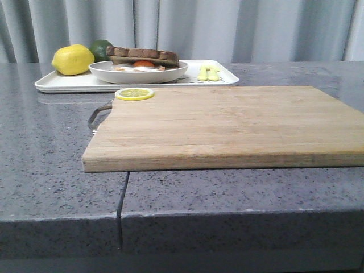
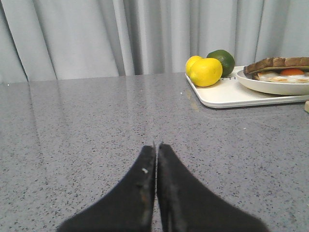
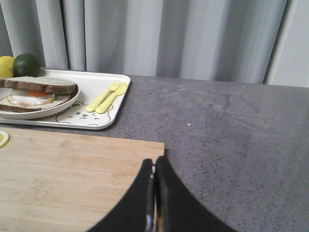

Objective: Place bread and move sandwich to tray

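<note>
left gripper (image 2: pixel 156 145) and right gripper (image 3: pixel 153 159) pressed together, empty; sandwich (image 1: pixel 142 58) on tray (image 1: pixel 68 83)

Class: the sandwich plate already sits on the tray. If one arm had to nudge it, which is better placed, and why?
Probably neither: the plate sits at the tray's middle, between the two. Both grippers, left and right, are shut and empty.
</note>
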Robot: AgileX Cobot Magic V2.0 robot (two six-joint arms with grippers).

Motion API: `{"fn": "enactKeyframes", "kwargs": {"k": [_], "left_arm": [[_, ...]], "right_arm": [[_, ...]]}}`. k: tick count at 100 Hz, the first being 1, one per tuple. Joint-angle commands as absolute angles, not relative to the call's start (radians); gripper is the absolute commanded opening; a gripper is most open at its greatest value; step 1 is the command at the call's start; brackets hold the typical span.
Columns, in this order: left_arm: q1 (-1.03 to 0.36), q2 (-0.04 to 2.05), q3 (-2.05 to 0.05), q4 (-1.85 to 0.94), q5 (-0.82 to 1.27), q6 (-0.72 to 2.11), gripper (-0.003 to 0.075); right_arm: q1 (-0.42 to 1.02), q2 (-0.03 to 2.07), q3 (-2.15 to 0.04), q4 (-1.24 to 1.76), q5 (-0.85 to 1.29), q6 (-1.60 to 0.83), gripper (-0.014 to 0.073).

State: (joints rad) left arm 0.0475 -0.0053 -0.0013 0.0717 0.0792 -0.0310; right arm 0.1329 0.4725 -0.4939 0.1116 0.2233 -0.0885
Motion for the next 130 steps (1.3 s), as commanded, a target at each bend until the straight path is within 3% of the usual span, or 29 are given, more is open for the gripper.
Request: {"fn": "enactKeyframes", "kwargs": {"k": [1,40,62,117,130], "left_arm": [[0.051,-0.036,0.015,0.063,-0.010,-0.035,-0.0020],[0.051,-0.036,0.015,0.063,-0.010,-0.035,-0.0020],[0.051,-0.036,0.015,0.063,-0.010,-0.035,-0.0020],[0.051,-0.036,0.015,0.063,-0.010,-0.035,-0.0020],[0.051,-0.036,0.015,0.063,-0.010,-0.035,-0.0020]], "right_arm": [[0.128,0.473,-0.522,0.103,0.152,-0.091,-0.0066],[0.128,0.473,-0.516,0.087,0.141,-0.118,-0.0066],[0.128,0.424,-0.409,0.020,0.094,-0.118,-0.0066],[0.128,-0.019,-0.037,-0.078,0.063,-0.044,-0.0066],[0.112,-0.029,0.006,-0.084,0.069,0.000,-0.0066]]}}
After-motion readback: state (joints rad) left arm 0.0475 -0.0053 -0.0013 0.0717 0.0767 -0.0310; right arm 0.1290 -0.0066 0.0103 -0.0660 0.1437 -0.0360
